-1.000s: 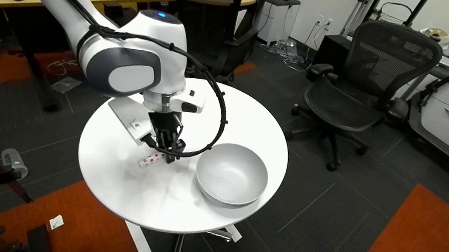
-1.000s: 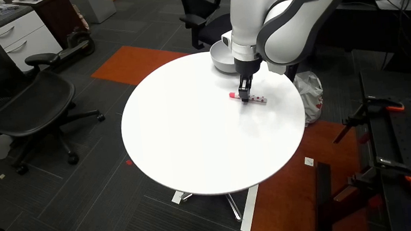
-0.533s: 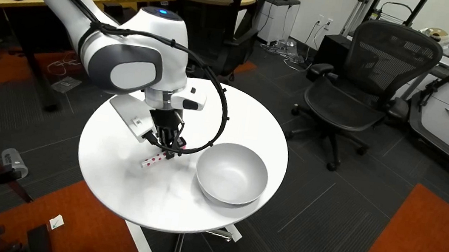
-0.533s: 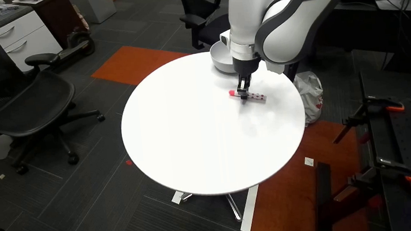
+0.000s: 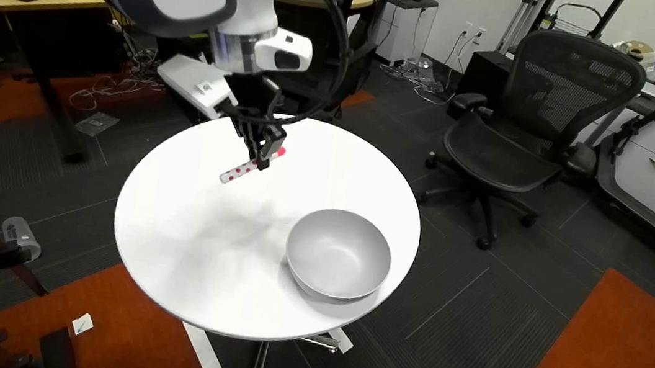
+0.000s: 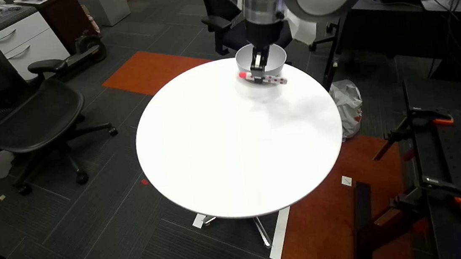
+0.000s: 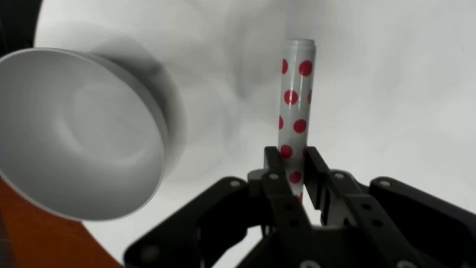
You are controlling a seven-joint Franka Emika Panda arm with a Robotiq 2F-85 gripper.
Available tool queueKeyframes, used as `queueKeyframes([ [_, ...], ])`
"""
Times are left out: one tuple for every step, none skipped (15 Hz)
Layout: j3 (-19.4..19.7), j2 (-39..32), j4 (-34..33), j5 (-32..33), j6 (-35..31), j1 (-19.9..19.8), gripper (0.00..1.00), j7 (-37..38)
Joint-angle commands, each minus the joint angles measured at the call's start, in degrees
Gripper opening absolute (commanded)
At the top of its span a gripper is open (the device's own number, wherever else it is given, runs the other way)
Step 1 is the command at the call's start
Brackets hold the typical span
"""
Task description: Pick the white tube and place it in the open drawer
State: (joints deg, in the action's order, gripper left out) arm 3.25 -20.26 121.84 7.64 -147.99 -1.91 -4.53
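While the white tube (image 7: 295,108) is clamped by the pincer (image 7: 292,154), right of centre in the wrist view, it is held clear of the bench (image 6: 215,148). The grey bowl (image 7: 108,123) is seen at that frame's left; the tube is best carried high, centred over it, and lowered inside before release.

The round white table (image 5: 252,287) carries a grey bowl (image 5: 337,254)
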Motion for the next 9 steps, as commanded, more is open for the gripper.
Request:
queueKeyframes([
  [2.6,5.0,-2.4,2.5,6.4,-0.3,0.05,2.3],
  [3.2,5.3,-3.5,2.7,7.5,-0.8,0.05,2.2],
  [3.7,5.5,-4.5,2.6,8.4,-1.2,0.05,2.1],
  [4.3,5.1,-5.9,2.6,9.1,-1.7,0.05,2.3],
  [4.6,4.5,-7.2,2.4,9.6,-2.1,0.05,1.9],
  [5.0,3.6,-8.6,2.2,10.0,-2.7,0.05,1.7],
  [5.2,2.7,-9.8,2.0,10.2,-3.1,0.05,1.7],
  [5.2,1.7,-10.8,1.4,10.1,-3.7,0.05,1.5],
  [5.3,0.6,-11.8,1.2,9.5,-4.1,0.05,1.4],
])
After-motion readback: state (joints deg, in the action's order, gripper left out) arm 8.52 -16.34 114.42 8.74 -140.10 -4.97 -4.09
